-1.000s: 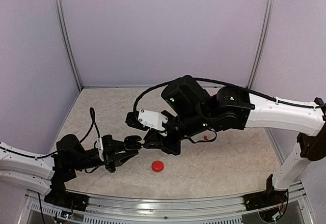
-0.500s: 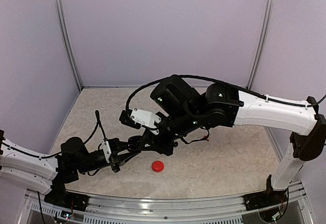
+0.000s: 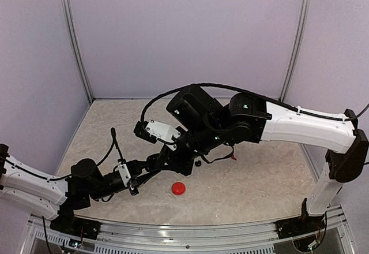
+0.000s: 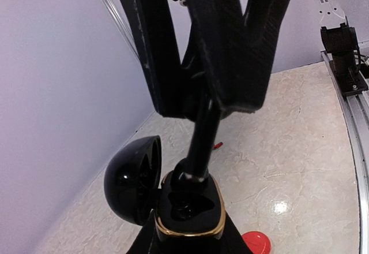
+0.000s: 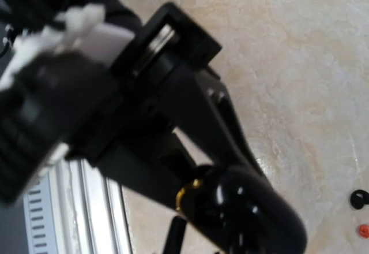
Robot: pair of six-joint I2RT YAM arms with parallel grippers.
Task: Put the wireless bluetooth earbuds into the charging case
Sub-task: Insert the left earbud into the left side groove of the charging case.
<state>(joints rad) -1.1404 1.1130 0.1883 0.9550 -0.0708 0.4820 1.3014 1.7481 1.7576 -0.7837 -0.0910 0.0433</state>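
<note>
A black charging case (image 4: 189, 208) with a gold rim is held by my left gripper (image 4: 190, 234), which is shut on its base; the glossy lid (image 4: 130, 179) hangs open to the left. From above, my right gripper (image 4: 214, 101) comes down shut on a black earbud (image 4: 203, 135), stem up, whose lower end sits in the case's far socket. In the top view the two grippers meet at the case (image 3: 153, 163). The right wrist view shows the gold rim and the case (image 5: 199, 189) blurred just under my own fingers (image 5: 184, 121).
A red case (image 3: 179, 188) lies closed on the table near the front. A loose black earbud (image 3: 198, 163) and a red earbud (image 3: 233, 157) lie right of the grippers. The metal rail (image 3: 190, 231) runs along the near edge.
The right gripper has barely moved, still with the earbud at the open case. The left arm has shifted slightly, still holding the case.
</note>
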